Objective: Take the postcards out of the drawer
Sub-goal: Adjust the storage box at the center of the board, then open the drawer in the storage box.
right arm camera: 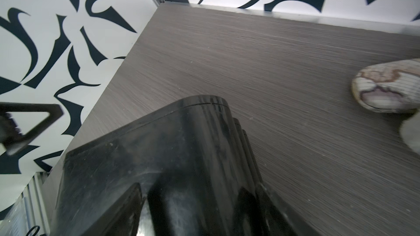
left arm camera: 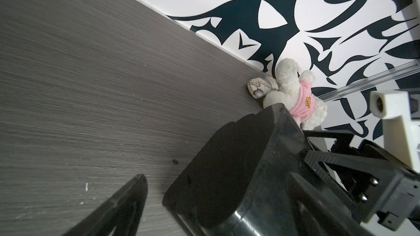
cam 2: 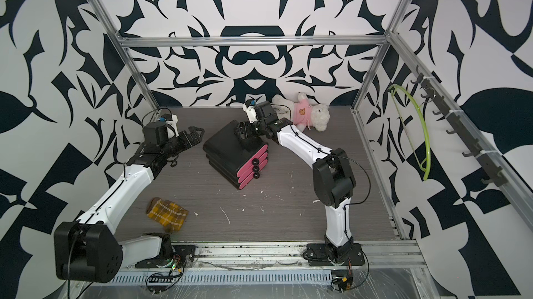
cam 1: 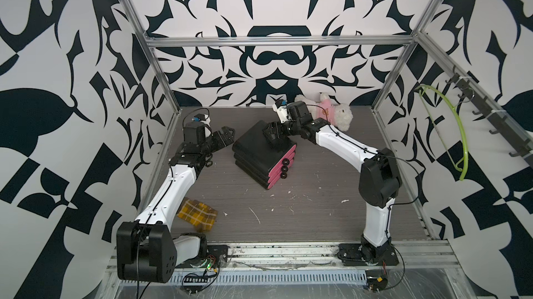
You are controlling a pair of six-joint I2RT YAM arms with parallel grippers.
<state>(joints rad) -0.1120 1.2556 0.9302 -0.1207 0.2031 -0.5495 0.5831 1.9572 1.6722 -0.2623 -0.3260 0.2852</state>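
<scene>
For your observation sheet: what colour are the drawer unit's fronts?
The drawer fronts are pink, with black knobs; clearest in a top view.

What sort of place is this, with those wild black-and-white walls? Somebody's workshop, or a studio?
Most likely a robot test booth: a left arm and right arm mounted on a metal rail, an aluminium frame against patterned walls, and props such as a black drawer unit and plush toy.
</scene>
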